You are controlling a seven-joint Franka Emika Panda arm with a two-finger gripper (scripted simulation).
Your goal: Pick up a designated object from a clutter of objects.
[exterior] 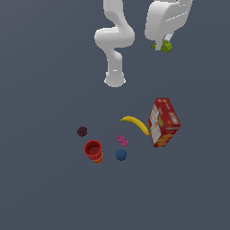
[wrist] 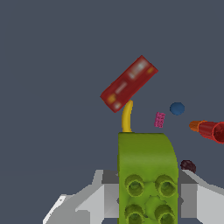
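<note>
Between the fingers sits the green piece (wrist: 148, 179) — I read the gripper (wrist: 144, 197) as closed on it, the grey fingers (wrist: 87, 203) pressed to either side of the studded block in the wrist view. From the exterior view the same block (exterior: 164, 45) shows as a small lime patch under the white hand (exterior: 161, 45), which hangs well clear of the rest of the clutter. I judge the pick itself done: the block is off the floor and held apart so nothing else can be knocked.

Well away from the fingers lies everything I am leaving alone. Nearest the grip line in the wrist view is the yellow banana (wrist: 127, 116), its curve running out beyond the block toward the red-and-white box (wrist: 129, 84); in the exterior view the banana (exterior: 136, 123) lies just beside the box (exterior: 163, 122), whether touching I cannot tell. Off to one side of the fingers are the small pink block (wrist: 159, 119), the blue ball (wrist: 176, 108) and the dark berry-like ball (wrist: 188, 165).

One container is in play — the red cup (exterior: 93, 150). Seen from outside, its mouth faces the camera and I see nothing in it; an orange bit shows at its lower edge. In the wrist view the cup (wrist: 212, 130) is partly cut off, so its inside is hidden there.
</note>
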